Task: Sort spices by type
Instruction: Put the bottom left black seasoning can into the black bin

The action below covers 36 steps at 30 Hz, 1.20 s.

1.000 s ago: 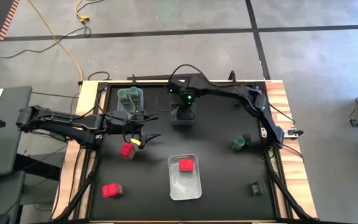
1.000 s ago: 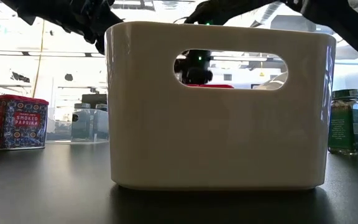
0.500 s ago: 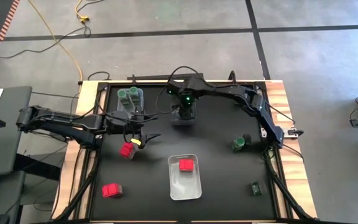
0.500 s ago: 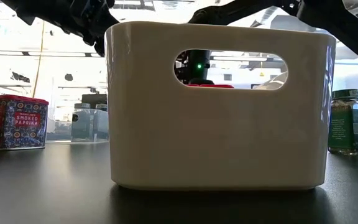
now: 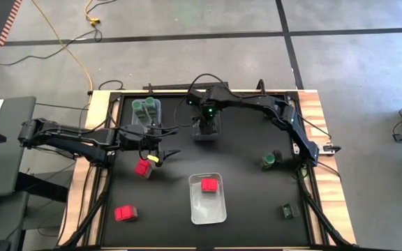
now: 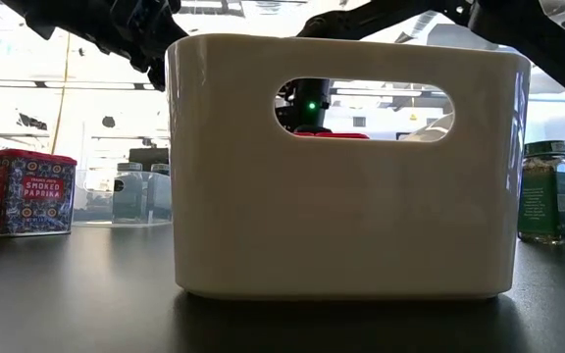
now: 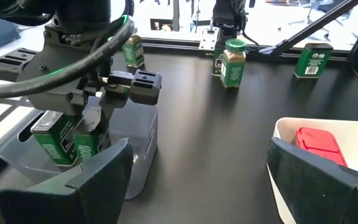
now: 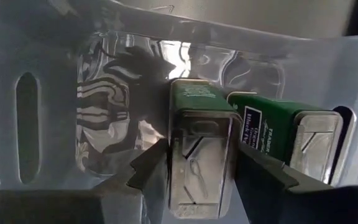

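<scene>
- Two dark boxes (image 8: 197, 146) stand in the clear bin (image 5: 205, 130) at twelve o'clock — right gripper (image 8: 201, 171) loosely straddles one, fingers just apart.
- Left gripper (image 5: 160, 155) — spread wide, holding nothing — hangs by a red packet (image 5: 142, 168) at nine o'clock.

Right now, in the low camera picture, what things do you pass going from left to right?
Red paprika tin → clear bin farther back → big white bin → green-lidded jar.

The red tin (image 6: 27, 192) reads "SMOKED PAPRIKA".
</scene>
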### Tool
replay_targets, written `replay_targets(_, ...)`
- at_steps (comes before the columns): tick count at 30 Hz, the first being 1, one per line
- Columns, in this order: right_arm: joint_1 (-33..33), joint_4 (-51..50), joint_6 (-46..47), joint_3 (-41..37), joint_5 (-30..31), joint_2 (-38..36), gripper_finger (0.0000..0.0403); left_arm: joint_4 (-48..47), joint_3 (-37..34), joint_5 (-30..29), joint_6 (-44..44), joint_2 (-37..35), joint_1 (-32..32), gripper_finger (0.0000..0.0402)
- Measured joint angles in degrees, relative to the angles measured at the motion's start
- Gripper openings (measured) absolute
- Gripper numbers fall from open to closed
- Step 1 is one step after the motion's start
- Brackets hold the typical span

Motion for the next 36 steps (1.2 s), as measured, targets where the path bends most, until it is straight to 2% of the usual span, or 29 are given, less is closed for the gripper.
replay_targets(36,-3.14,2.52,1.73,0.0,0.22,-0.04,0.0194,-0.31,0.0,0.0,0.0,0.0,0.0,0.0352)
